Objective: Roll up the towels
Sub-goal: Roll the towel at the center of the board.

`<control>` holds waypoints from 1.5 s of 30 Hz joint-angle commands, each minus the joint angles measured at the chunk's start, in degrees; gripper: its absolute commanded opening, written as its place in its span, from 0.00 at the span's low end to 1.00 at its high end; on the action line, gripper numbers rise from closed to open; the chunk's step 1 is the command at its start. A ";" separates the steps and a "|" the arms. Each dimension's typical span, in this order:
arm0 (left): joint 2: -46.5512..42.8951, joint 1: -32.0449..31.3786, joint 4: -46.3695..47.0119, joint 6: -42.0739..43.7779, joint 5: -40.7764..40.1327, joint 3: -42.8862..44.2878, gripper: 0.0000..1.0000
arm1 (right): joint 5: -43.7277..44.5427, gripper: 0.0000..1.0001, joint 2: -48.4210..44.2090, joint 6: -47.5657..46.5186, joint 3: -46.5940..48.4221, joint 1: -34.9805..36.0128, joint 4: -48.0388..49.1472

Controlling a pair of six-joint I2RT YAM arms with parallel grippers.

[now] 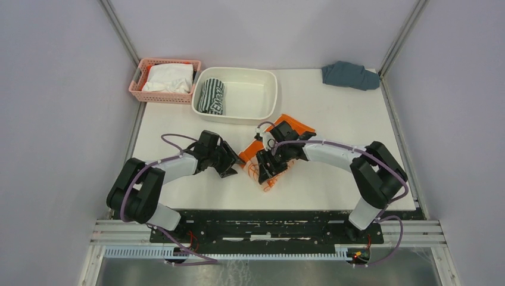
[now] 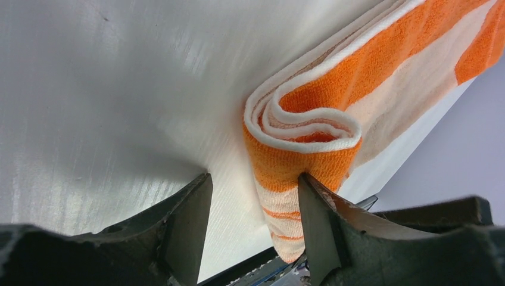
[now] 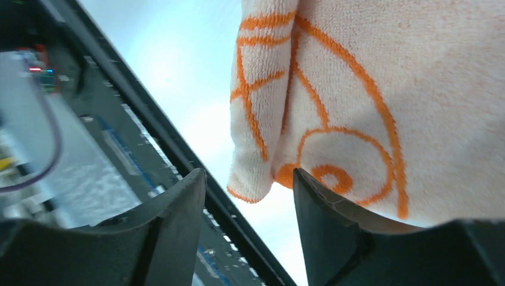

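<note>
Fingers [image 2: 190, 229] of the left gripper [image 2: 253, 179] are apart, nothing pinched. The orange towel [image 2: 357, 89] has its rolled end just ahead, against the right-hand finger. Right gripper [image 3: 247, 173] jaws also apart, with the towel's near corner just off them, not held. Towel lies mid-table between the arms, long axis diagonal, near-left to far-right. Right gripper is over it, left is just beside its left edge. Roll looks loose and probably needs a re-grip. Striped towel [image 1: 211, 95] sits rolled in the white tub [image 1: 265, 89], far side.
</note>
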 commanded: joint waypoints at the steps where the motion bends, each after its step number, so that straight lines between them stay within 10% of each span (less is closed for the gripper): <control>1: 2.12 -0.41 -2.21 -1.10 -3.15 0.38 0.63 | 22.76 0.65 -7.58 -4.21 0.34 7.24 -3.95; 14: 2.79 -0.50 -3.40 -1.08 -3.39 0.82 0.63 | 45.56 0.70 -6.36 -5.78 -1.75 21.08 1.76; 26: 2.29 -0.42 -3.98 -1.20 -3.63 0.42 0.63 | 51.29 0.53 -3.56 -7.04 -2.67 23.97 3.84; 35: 1.70 -0.39 -3.84 -1.27 -3.63 0.15 0.63 | 27.97 0.15 -5.74 -4.11 -6.22 15.19 8.20; 45: -2.84 0.02 5.45 -3.96 -0.61 -4.46 0.66 | -8.86 0.07 1.58 7.56 -10.89 -0.09 23.56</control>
